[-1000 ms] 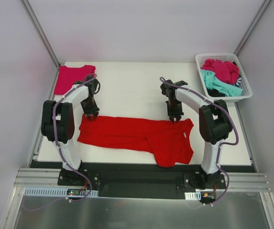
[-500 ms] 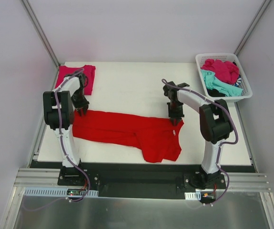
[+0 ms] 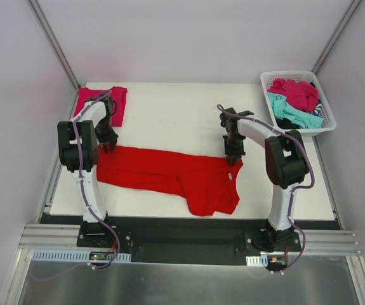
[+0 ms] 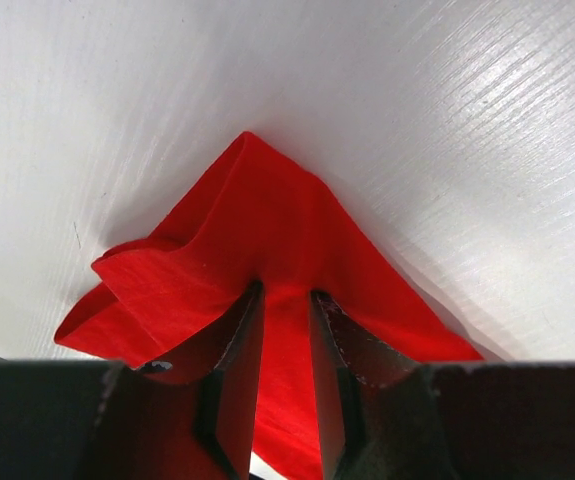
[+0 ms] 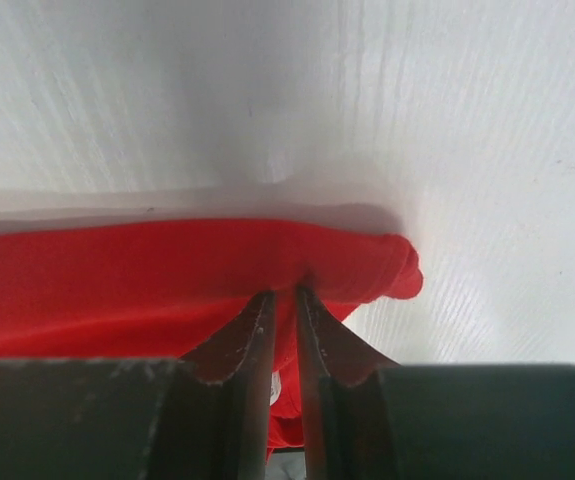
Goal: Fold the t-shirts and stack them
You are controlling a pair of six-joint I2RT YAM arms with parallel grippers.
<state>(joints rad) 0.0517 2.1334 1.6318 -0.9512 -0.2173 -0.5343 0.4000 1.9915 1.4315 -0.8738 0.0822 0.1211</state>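
Red t-shirt is lying on the counter, its long axis running left to right. Left pincer and right pincer are each clamping its far edge.

Two arms rise from black bases at the bottom of the top view, the left arm at lower left and the right arm at lower right. Each has smooth white links between bulky black joint housings, and a purple cable loops alongside. Seen close, the left gripper and right gripper have dark, wedge-shaped fingers with pale, scuffed edges.
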